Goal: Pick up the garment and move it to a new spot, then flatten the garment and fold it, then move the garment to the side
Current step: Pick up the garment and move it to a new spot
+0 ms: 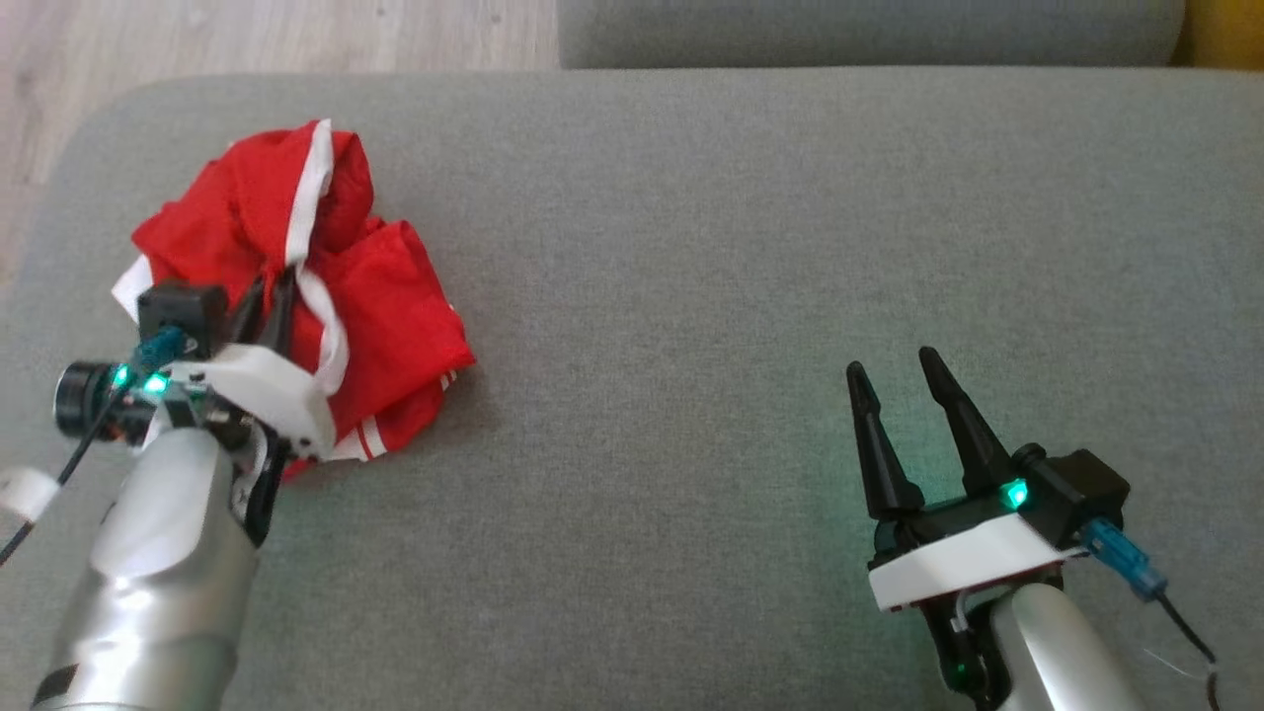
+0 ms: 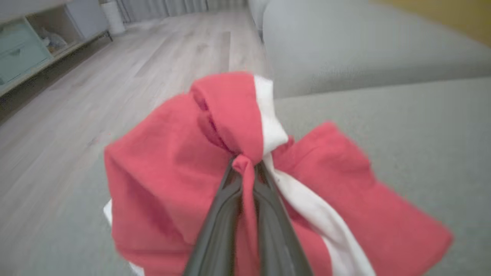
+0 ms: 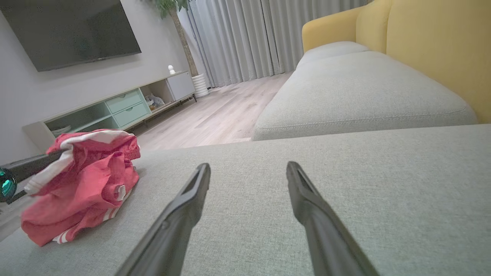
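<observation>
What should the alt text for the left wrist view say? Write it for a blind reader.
The left hand is shut on a bunched fold of a crumpled red garment with white trim, on a grey sofa cushion. Behind lie a pale wood floor and a low cabinet, blurred.

One garment (image 1: 375,296), two tools, left tool (image 2: 245,168) and right tool (image 1: 891,360), and two grey cushions, near cushion (image 1: 750,247) and far cushion (image 1: 869,30).

Bare cushion (image 1: 750,296) right of garment (image 1: 385,306)
</observation>
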